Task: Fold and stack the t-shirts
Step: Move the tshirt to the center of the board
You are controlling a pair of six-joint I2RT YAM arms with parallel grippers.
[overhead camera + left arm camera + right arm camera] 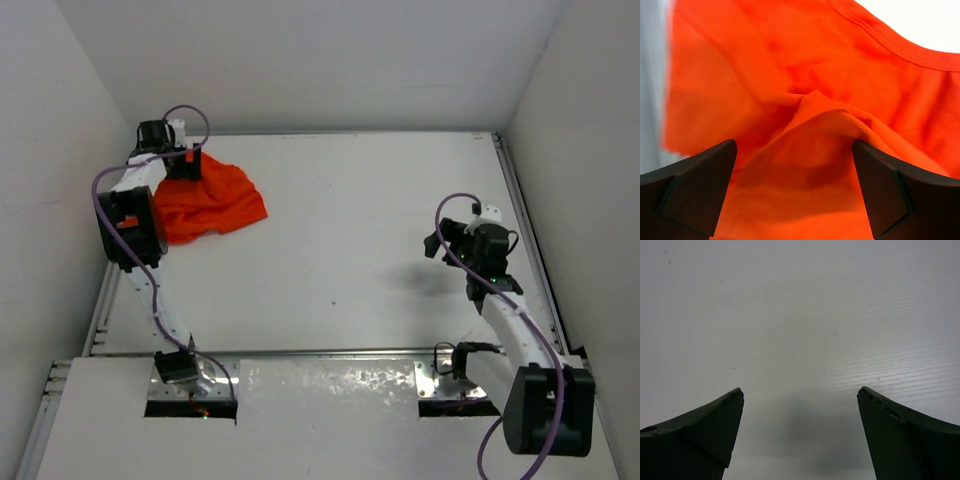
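The orange-red t-shirt (212,204) lies crumpled in a heap at the far left of the white table. My left gripper (186,168) is at the heap's far edge, right over the cloth. In the left wrist view its jaws stand wide open with a raised fold of the t-shirt (805,145) between them; the left gripper (795,150) holds nothing. A ribbed hem or collar edge runs across the top right of that view. My right gripper (438,243) hovers open and empty over bare table at the right; the right wrist view shows the right gripper (800,395) above only white table surface.
White walls close in the table on the left, back and right. A metal rail (300,352) runs along the near edge by the arm bases, and a rail (525,220) runs along the right side. The left arm's purple cable (100,185) loops beside the shirt.
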